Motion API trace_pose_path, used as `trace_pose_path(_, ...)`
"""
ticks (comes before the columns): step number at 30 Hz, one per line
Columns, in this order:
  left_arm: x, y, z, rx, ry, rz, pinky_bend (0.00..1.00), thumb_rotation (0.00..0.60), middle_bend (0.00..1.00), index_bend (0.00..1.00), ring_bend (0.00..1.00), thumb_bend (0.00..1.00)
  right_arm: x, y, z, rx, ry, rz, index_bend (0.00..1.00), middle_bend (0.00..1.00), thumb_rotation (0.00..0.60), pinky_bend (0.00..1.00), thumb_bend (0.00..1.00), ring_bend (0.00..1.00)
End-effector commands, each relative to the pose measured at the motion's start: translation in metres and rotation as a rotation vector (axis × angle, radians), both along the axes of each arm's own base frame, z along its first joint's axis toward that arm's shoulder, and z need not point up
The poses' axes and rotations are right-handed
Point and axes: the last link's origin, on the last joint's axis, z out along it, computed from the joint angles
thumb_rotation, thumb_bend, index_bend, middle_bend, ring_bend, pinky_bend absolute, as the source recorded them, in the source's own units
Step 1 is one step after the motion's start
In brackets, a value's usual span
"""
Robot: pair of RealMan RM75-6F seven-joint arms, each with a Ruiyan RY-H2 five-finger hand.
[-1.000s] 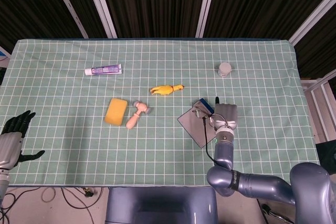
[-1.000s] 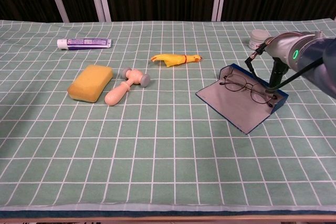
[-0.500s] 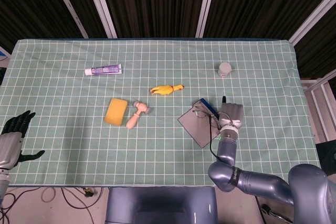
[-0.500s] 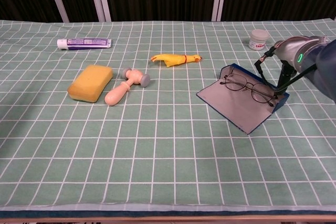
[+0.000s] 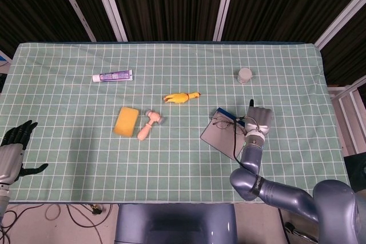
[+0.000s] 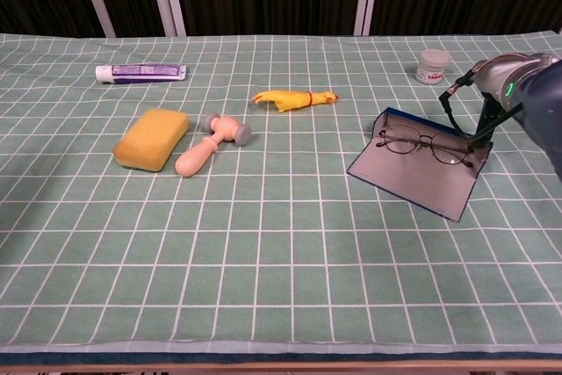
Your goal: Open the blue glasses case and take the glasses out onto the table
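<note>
Your right hand [image 5: 258,119] sits at the far right edge of the open blue glasses case [image 6: 420,173]; whether it grips the case, you cannot tell. The glasses [image 6: 424,144] lie inside the case on the surface [image 6: 263,243], right of the toy hammer [image 6: 211,143]. Your left hand [image 5: 14,144] hangs open, holding nothing, over the surface's left part.
</note>
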Motion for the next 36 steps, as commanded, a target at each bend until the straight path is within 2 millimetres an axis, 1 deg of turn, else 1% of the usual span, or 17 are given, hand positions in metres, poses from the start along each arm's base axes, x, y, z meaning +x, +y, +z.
trace_pose_path(1,0.000,0.000,0.000,0.002,0.001,0.001,0.00,0.600,0.00,0.00,0.00,0.00,0.001,-0.007,-0.001,-0.010,-0.007,0.007,0.09,0.95,0.600,1.00,0.29,1.00)
trace_pose_path(9,-0.001,0.001,0.000,0.005,0.002,0.007,0.00,0.600,0.00,0.00,0.00,0.00,0.005,-0.024,-0.004,-0.038,-0.006,0.023,0.09,0.95,0.600,1.00,0.29,1.00)
trace_pose_path(21,-0.002,0.001,-0.001,0.005,0.007,0.013,0.00,0.600,0.00,0.00,0.00,0.00,0.007,-0.044,-0.010,-0.060,0.009,0.032,0.09,0.95,0.600,1.00,0.29,1.00)
trace_pose_path(28,-0.002,0.001,-0.002,0.008,0.012,0.013,0.00,0.600,0.00,0.00,0.00,0.00,0.014,-0.053,-0.014,-0.063,-0.001,0.051,0.09,0.95,0.600,1.00,0.30,1.00)
trace_pose_path(31,-0.002,0.001,-0.002,0.006,0.012,0.016,0.00,0.600,0.00,0.00,0.00,0.00,0.020,-0.054,-0.014,-0.063,-0.030,0.060,0.16,0.95,0.600,1.00,0.32,1.00)
trace_pose_path(34,-0.002,0.001,-0.003,0.000,0.012,0.017,0.00,0.600,0.00,0.00,0.00,0.00,0.029,-0.052,-0.012,-0.059,-0.097,0.060,0.28,0.95,0.600,1.00,0.34,1.00)
trace_pose_path(36,-0.002,0.001,-0.004,-0.003,0.013,0.017,0.00,0.600,0.00,0.00,0.00,0.00,0.034,-0.051,-0.010,-0.055,-0.137,0.048,0.32,0.95,0.600,1.00,0.34,1.00)
